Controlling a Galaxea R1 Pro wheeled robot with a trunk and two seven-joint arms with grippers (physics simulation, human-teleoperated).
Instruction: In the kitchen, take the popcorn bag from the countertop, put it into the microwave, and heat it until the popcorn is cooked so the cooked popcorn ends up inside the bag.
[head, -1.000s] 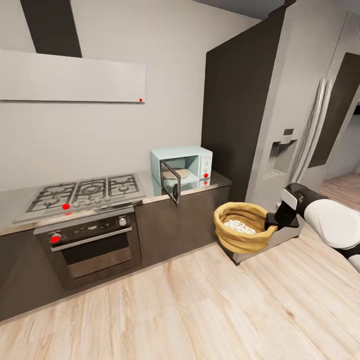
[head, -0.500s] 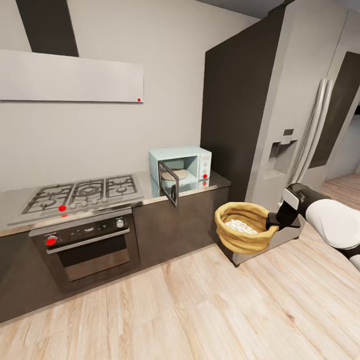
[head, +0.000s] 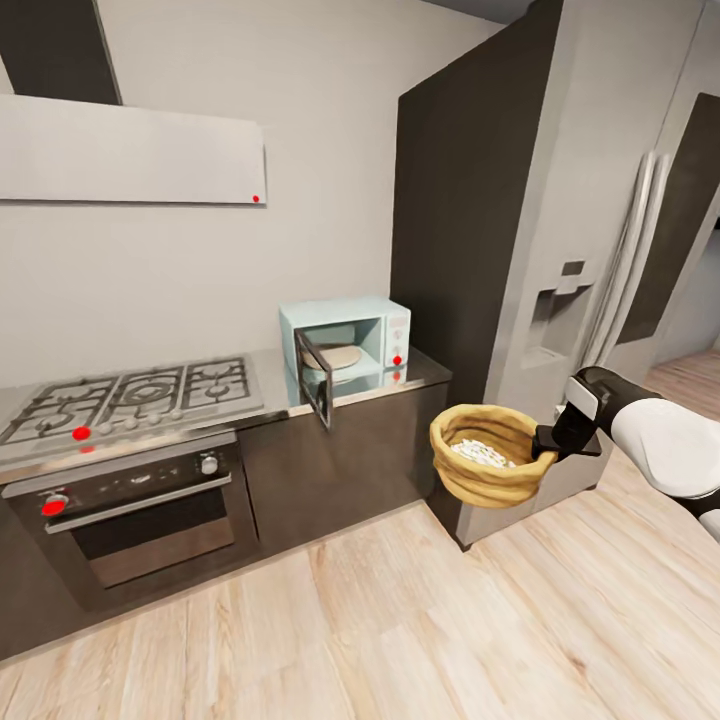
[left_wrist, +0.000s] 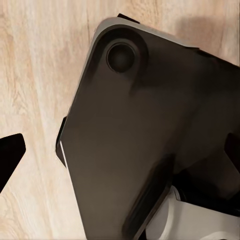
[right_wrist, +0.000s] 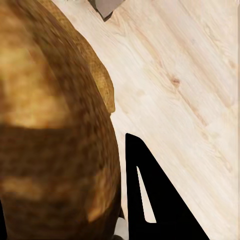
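Rough burlap popcorn bag (head: 487, 468); glossy steel countertop (head: 420, 375); pale wood floor (head: 450, 620).

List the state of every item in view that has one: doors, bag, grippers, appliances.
Pale mint-blue microwave: door swung open, round turntable inside, nothing else in it.
Tan burlap popcorn bag: upright, mouth open, held in the air off the glossy grey countertop.
White popcorn: inside the bag.
Right gripper: clamped on the bag's rim.
Built-in dark oven: door closed.
Steel refrigerator: doors closed.

Head camera looks down across the kitchen; right wrist camera hugs the popcorn bag (right_wrist: 55, 125) (beside one jaw), sharing the wooden floor (head: 400, 620).
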